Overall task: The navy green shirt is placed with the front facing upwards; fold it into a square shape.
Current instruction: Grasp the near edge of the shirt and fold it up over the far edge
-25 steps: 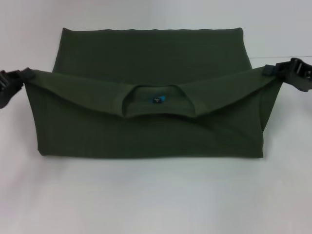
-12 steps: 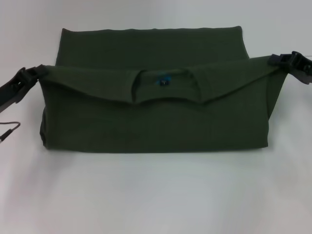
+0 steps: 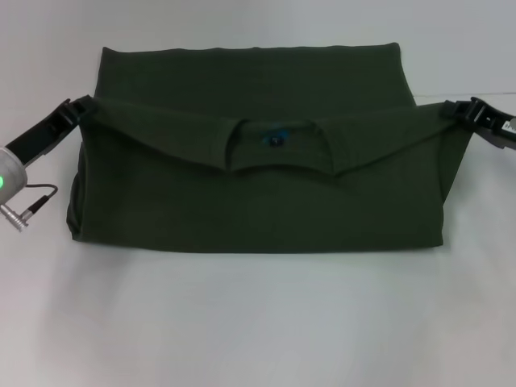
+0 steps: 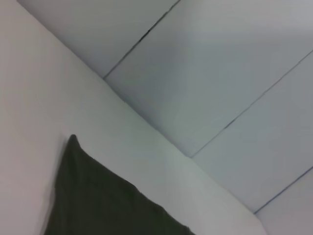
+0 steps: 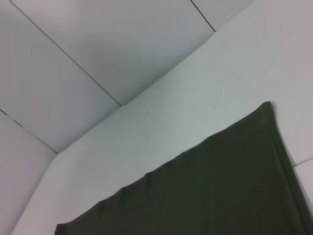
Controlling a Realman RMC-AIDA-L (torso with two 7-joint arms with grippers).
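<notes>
On the white worktop (image 3: 258, 322), mid-field in the head view: shirt (image 3: 258, 201), dark olive, lying partly folded into a wide band. Collar end is doubled over toward the far hem; the round collar (image 3: 278, 149) sits near the middle of the folded flap, opening upward, small black tag with blue print (image 3: 274, 139) visible inside. Far layer of the shirt lies flat behind the flap, its far edge straight. Near edge is a clean fold line running across.

Left claw (image 3: 81, 106): at the shirt's left end, pinching the corner of the folded flap, fabric pulled taut from that corner toward the collar. Arm body trails off toward the left edge; green indicator light and a thin cable show there.

Right claw (image 3: 453, 109): at the right end, pinching the opposite flap corner, at roughly the same level as the left one. Flap edge sags slightly between the two claws, dipping lowest just below the collar.

Left wrist view: one pointed shirt corner (image 4: 98, 196) against the worktop and wall panels. Right wrist view: broad stretch of shirt (image 5: 220, 181), straight edge, worktop beyond.
</notes>
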